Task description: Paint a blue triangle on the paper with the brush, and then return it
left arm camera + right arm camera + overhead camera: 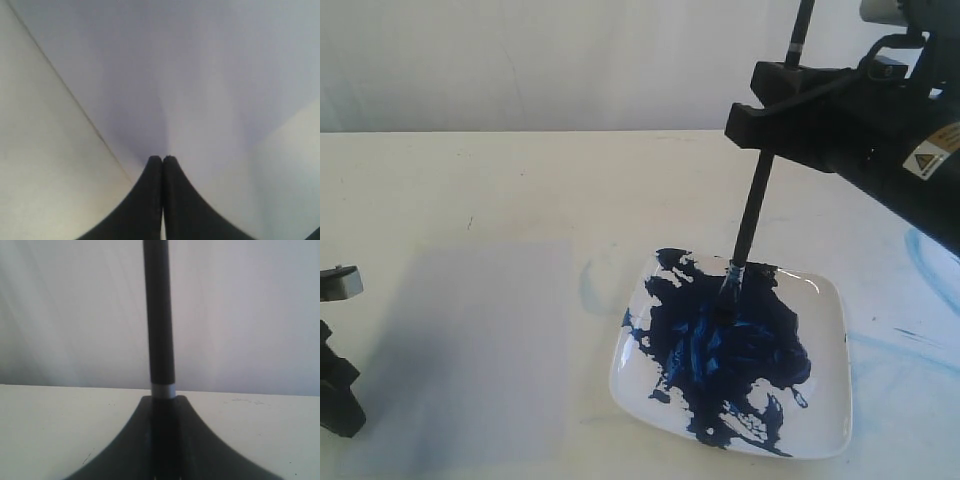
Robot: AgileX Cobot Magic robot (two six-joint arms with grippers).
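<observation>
The right end effector (767,140) is clamped tight on the black handle of the brush (752,215). It holds the brush nearly upright so the bristles sink into the dark-blue paint (730,350) pooled on the white plate (825,400). It's loading up, by the look of it. The paper (480,340) lies flat on the counter (470,190) just left of the plate, blank, with no blue triangle yet. The left end effector (162,162), fingers pressed together and gripping nothing, sits at the paper's left edge, probably to pin the sheet for the strokes.
</observation>
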